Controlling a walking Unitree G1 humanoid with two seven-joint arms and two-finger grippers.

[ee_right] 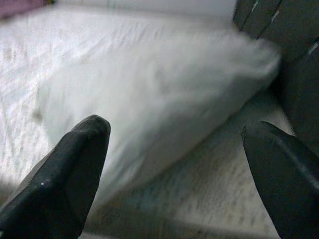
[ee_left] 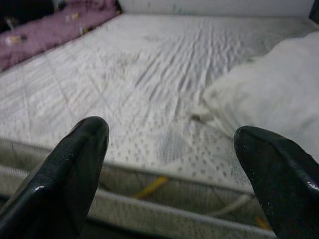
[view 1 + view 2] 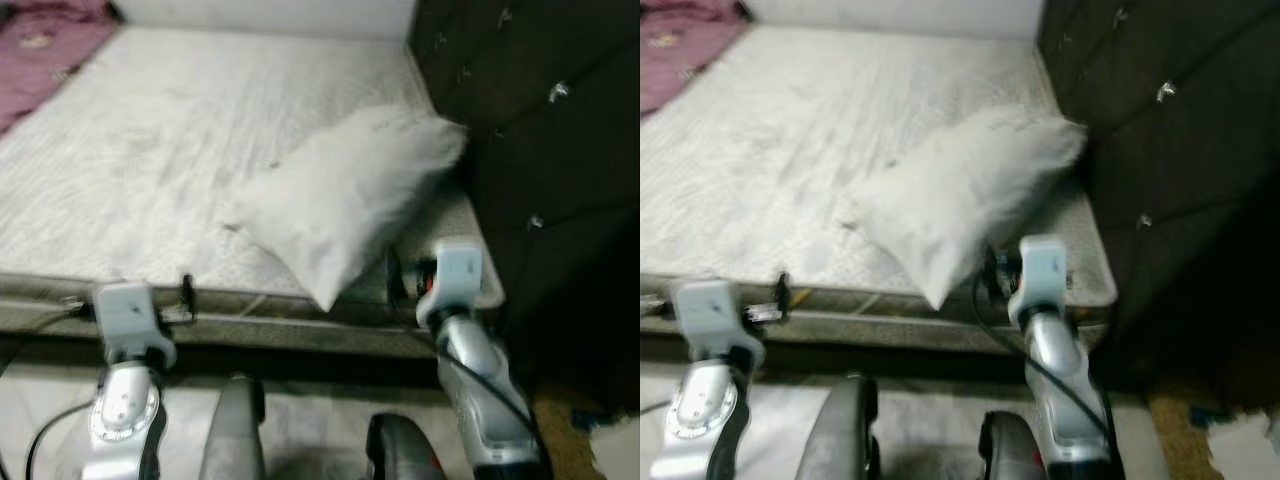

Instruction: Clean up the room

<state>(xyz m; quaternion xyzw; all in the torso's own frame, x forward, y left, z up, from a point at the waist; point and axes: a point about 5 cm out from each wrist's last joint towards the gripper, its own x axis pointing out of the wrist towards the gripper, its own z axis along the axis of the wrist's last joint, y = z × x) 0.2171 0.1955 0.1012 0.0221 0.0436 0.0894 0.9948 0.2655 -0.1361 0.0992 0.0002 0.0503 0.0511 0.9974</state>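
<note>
**roomwatcher:** Right gripper [image 1: 174,164] is wide open with nothing in it, fingers spread and aimed straight at the white pillow [image 3: 345,195]. It's hovering at the near edge of the mattress [image 3: 140,170], just short of the pillow's low corner. Not touching yet as far as I can tell.

**bedbug22:** Where's the pillow sitting exactly?

**roomwatcher:** On the bare mattress, lying crooked across the corner nearest the dark tufted headboard [image 3: 540,120], one end nudged up against it, the other end pointing at the robot. Left gripper [image 2: 172,164] is also spread open and empty, held at the mattress edge well off to the left of the pillow. There's a purple blanket [image 3: 40,50] bunched at the far left corner of the bed.

**bedbug22:** So what step is it on?

**roomwatcher:** My guess: lining up to grab the pillow, so the reach part of tidying the bed. Next it'd need to push that right arm forward until the fingers straddle the corner, then close on the fabric. Pillow's soft and puffy, so a shallow pinch could slip right off. Probably wants a deep bite.
</note>
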